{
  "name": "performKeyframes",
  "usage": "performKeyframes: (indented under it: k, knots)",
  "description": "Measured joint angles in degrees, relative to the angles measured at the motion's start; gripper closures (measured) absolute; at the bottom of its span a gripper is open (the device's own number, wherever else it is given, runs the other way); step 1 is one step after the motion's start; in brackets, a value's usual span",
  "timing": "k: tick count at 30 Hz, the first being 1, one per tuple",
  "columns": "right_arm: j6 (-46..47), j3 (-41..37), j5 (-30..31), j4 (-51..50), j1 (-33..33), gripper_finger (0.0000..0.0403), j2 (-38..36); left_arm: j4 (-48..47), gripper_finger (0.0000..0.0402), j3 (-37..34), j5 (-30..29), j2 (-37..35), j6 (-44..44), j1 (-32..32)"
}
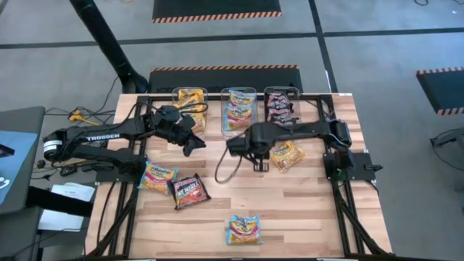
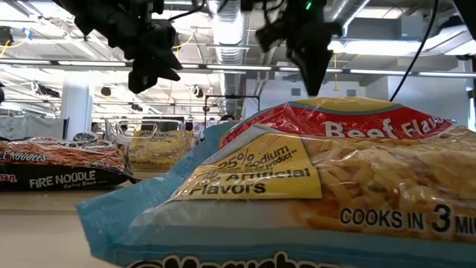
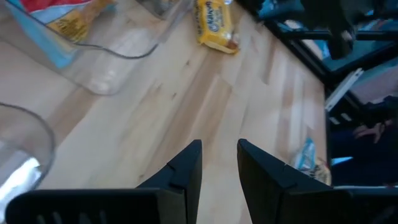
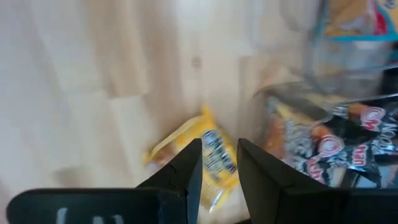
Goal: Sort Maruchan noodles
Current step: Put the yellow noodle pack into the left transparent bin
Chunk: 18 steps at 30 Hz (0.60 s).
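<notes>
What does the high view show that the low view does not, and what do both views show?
Only the high view shows the three clear bins at the table's far edge, each holding packets, and a yellow-orange packet beside the right gripper.

Only the low view shows the room behind and the print on the light blue packet.

Both show the left gripper hanging empty above the table, and the black-red packet.

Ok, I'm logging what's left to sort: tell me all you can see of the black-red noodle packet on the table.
The black-red noodle packet is a flat, square, crinkly plastic pack, dark with red-orange print and white lettering reading FIRE NOODLE in the low view. It lies flat and slightly askew on the wooden table, its corner meeting a light blue packet. No gripper touches it.
</notes>
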Motion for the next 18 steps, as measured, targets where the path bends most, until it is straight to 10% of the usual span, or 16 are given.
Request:
performKeyframes:
  k: [18]
  knots:
    - [15.6,0.0,-1.1,-0.2,20.6,0.0278,-1.5,-10.4,0.0313,11.6,-4.5,0.0,-1.2,-10.9]
